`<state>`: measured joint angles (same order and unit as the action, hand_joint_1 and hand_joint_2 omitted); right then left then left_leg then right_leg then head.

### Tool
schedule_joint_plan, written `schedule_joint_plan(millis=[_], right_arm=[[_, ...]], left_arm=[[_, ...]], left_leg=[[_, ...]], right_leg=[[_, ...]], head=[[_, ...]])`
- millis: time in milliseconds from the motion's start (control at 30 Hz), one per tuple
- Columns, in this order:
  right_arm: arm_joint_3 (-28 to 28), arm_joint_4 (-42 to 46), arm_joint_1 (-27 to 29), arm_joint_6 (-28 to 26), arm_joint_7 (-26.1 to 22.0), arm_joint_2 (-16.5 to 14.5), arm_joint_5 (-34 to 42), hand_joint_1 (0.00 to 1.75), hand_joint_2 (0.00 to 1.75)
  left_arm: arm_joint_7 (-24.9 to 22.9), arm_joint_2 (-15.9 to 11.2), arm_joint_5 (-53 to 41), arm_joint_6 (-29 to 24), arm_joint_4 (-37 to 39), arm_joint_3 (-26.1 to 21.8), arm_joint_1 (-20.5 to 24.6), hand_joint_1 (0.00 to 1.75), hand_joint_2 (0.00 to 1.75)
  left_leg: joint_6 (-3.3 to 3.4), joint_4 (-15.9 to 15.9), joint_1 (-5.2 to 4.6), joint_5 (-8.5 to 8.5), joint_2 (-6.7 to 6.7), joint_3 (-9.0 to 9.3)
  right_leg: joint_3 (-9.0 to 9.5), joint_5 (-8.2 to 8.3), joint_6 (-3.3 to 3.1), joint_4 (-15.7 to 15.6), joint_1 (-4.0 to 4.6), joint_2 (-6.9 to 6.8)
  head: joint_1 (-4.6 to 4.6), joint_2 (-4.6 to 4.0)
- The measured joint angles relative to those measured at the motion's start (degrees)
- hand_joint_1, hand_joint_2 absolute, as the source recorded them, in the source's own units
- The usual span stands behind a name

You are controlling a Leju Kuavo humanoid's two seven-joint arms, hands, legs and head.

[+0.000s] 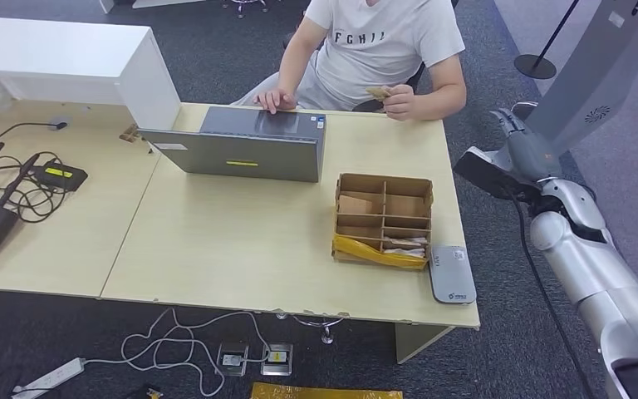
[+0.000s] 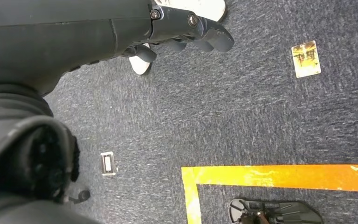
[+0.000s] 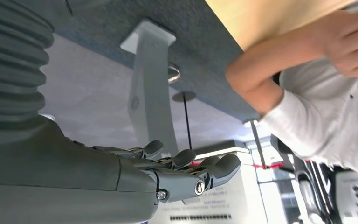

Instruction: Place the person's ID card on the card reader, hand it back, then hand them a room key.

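Observation:
A person in a white T-shirt (image 1: 386,41) sits at the far side of the table and holds a tan ID card (image 1: 380,93) in one hand above the table's far edge. The grey card reader (image 1: 452,273) lies on the table's near right corner. My right hand (image 1: 511,137) is raised off the table's right side, empty, fingers stretched toward the person; the right wrist view shows the hand (image 3: 186,170) with fingers apart and the person's forearm (image 3: 279,65) beyond. My left hand (image 2: 186,32) hangs over the carpet, fingers open, holding nothing.
A cardboard divider box (image 1: 384,220) with cards stands left of the reader. A grey laptop (image 1: 245,143) sits in front of the person. Cables and black devices (image 1: 17,187) cover the left table. A white stand (image 1: 590,75) rises to my right.

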<state>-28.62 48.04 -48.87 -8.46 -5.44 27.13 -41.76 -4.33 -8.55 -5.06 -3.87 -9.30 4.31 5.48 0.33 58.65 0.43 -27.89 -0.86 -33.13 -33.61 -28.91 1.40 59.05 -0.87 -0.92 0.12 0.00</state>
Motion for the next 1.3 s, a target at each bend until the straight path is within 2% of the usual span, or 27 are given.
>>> schedule_joint_plan(millis=[333,467,600,700,867,1100,1300], right_arm=[[2.94,15.64,9.04,7.73,7.41,8.23,7.0,0.0,1.75],[4.48,23.89,13.95,7.17,10.4,11.63,8.05,0.0,1.75],[5.21,31.68,19.76,5.64,13.28,13.52,7.22,0.0,1.75],[4.88,35.25,22.98,3.56,14.65,14.07,5.61,0.0,1.75],[3.65,36.53,27.48,-3.32,14.95,13.81,3.3,0.0,1.75],[1.62,36.43,30.1,-9.28,15.13,12.56,-1.36,0.0,1.75],[-0.13,35.45,31.16,-11.05,15.93,9.98,-3.15,0.0,1.75]], left_arm=[[-1.14,-0.45,1.37,0.32,0.01,-0.07,-0.31,0.0,0.0],[-1.25,-0.5,2.02,-0.15,0.05,-0.09,-0.42,0.0,0.0],[-1.25,-0.44,2.41,-0.83,0.08,-0.1,-0.4,0.0,0.0],[-1.25,-0.41,2.73,-1.32,0.09,-0.12,-0.3,0.0,0.0],[-1.83,-0.15,3.0,-2.19,0.09,-0.15,-0.27,0.0,0.0],[-3.1,0.22,3.05,-3.0,0.08,-0.15,-0.11,0.0,0.0],[-3.3,0.58,3.2,-3.64,0.08,-0.18,-0.04,0.0,0.0]], left_leg=[[-0.03,0.0,0.01,-0.03,-0.03,0.0],[-0.06,0.0,0.03,-0.06,0.12,0.03],[-0.08,-0.01,0.04,-0.07,0.11,0.03],[-0.09,-0.01,0.05,-0.08,0.12,0.04],[-0.09,-0.02,0.07,-0.08,0.08,0.02],[-0.09,-0.02,0.07,-0.08,0.1,0.02],[-0.09,-0.02,0.07,-0.08,0.1,0.03]], right_leg=[[-0.01,0.0,0.0,-0.02,0.01,-0.05],[-0.01,-0.01,0.0,-0.01,0.03,0.08],[-0.01,-0.01,-0.01,-0.01,0.04,0.07],[-0.01,-0.03,-0.03,-0.01,0.06,0.07],[0.02,-0.04,-0.05,0.0,0.07,0.04],[0.01,-0.05,-0.06,0.0,0.07,0.06],[0.0,-0.05,-0.06,0.01,0.07,0.07]], head=[[0.0,0.0],[-0.01,0.0],[-0.02,0.0],[-0.02,0.0],[-0.01,0.0],[-0.01,0.0],[-0.02,0.0]])
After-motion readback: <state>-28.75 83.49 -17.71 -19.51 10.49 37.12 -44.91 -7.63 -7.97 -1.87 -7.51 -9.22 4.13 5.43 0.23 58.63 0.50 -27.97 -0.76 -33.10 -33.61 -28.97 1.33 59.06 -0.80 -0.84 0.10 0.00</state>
